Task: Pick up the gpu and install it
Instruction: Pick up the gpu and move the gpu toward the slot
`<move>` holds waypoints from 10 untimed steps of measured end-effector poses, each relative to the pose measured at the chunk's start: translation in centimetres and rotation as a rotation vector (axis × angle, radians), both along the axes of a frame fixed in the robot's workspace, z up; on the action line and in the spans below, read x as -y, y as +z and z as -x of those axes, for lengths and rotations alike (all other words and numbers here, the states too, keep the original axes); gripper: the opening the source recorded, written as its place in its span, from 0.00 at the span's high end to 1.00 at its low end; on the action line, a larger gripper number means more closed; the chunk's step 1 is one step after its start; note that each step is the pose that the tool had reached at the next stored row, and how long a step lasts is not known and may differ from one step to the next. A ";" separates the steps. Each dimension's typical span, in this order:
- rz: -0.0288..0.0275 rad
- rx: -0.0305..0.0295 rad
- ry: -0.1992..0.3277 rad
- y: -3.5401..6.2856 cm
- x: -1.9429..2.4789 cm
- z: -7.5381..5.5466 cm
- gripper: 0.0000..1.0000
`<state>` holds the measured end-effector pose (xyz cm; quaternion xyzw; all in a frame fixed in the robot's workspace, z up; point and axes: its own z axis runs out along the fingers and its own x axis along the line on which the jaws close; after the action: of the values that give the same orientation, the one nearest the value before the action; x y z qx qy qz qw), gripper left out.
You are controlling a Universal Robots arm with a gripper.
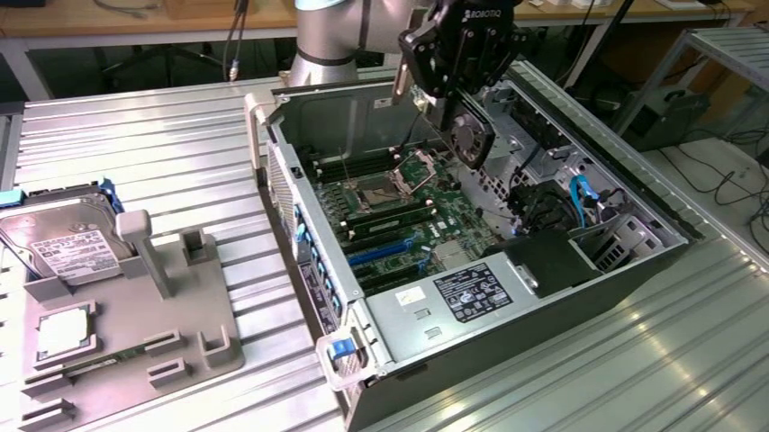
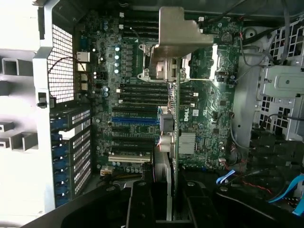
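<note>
Holding the gpu (image 1: pixel 471 137) on edge in narrowly closed gripper (image 1: pixel 456 94) fingers, hung above the motherboard (image 1: pixel 451 220) inside the open computer case (image 1: pixel 541 360); standing upright, likely so its lower edge faces the slots (image 1: pixel 387 252)

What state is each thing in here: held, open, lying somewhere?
gripper: shut on the gpu.
gpu: held on edge over the motherboard, not seated.
computer case: lying on its side, open.
hard drive: resting on the grey holder, untouched.
</note>
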<state>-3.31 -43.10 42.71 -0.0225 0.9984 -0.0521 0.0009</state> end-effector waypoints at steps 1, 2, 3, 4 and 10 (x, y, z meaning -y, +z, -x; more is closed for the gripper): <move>0.0000 0.0000 0.000 0.00 0.00 -0.2 0.72; 0.0000 0.0000 0.000 0.00 0.00 -0.5 0.72; 0.0000 0.0000 0.000 0.00 0.00 -0.6 0.72; 0.0001 0.0000 0.000 0.00 0.00 -0.8 0.72; 0.0001 -0.0001 0.000 -0.01 0.00 -1.9 0.72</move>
<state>-1.36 -43.10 42.69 -0.0225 0.9984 -0.0521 0.0009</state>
